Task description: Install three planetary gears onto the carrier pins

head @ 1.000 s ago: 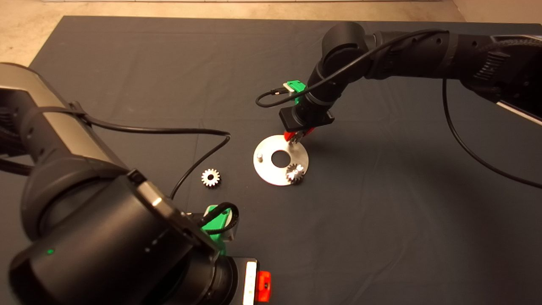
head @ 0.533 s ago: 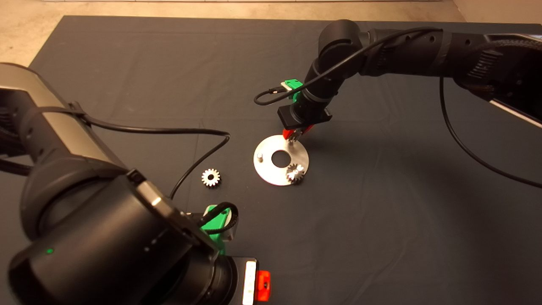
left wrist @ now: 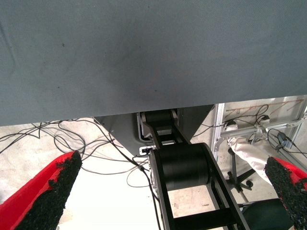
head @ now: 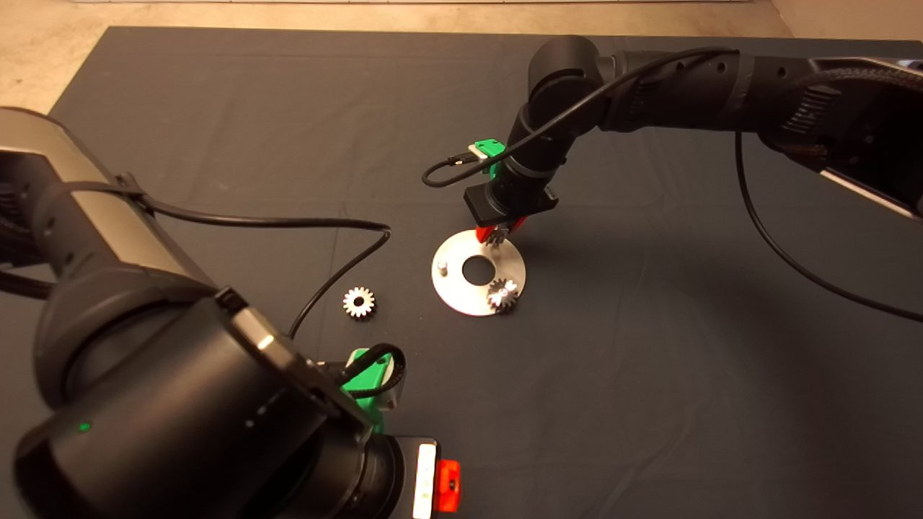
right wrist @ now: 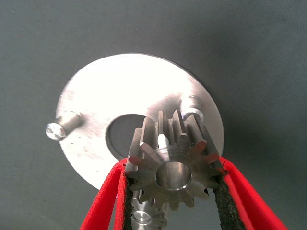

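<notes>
We have the right gripper [head: 499, 234] clamped on one planetary gear [right wrist: 173, 168], hanging over the far rim of the carrier disc [head: 461, 292], which sits near the middle of the worktop [head: 649, 360]. In the right wrist view the gear is pinched between both black pads, bore facing the camera, teeth clear of the disc. Below the gear we see the tip of one carrier pin [right wrist: 142, 218], slightly off the bore axis; gear not seated. Two other pins in that view: one bare [right wrist: 61, 126] at the disc rim, one [right wrist: 191, 106] with a gear on it, beyond the held gear. In the head view a second gear [head: 503, 294] sits on the disc at its near-right edge, and a bare pin [head: 443, 269] stands on the disc's left side. Third gear [head: 358, 302] lies flat on the mat left of the disc, apart from it. Left gripper [left wrist: 168, 191] is parked at the near-left edge of the worktop, fingers spread wide, nothing between them; its camera sees the mat edge and floor cables.
</notes>
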### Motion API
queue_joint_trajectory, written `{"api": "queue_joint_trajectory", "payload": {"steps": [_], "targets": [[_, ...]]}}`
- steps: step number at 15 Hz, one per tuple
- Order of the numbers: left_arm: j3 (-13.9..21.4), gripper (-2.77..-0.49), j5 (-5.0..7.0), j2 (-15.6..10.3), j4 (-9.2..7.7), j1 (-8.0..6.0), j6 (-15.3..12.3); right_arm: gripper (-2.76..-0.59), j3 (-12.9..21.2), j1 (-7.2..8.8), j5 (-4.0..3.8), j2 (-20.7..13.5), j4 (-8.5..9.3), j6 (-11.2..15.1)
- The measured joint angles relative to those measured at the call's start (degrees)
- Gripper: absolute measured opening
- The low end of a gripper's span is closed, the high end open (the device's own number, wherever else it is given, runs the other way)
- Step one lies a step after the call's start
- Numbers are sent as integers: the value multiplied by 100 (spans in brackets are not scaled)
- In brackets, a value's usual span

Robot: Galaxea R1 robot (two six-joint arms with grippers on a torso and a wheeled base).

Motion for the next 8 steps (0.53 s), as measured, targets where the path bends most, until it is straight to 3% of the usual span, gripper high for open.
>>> {"api": "queue_joint_trajectory", "payload": {"steps": [2,5,8], "targets": [[0,-49,-2,0,0,-1,0,-242,-41,0,-12,13,0,-1],[0,-49,-2,-6,-1,2,0,-242,-87,0,-180,13,0,-2],[0,-49,0,-6,0,-1,0,-242,-124,0,-180,30,2,-2]]}}
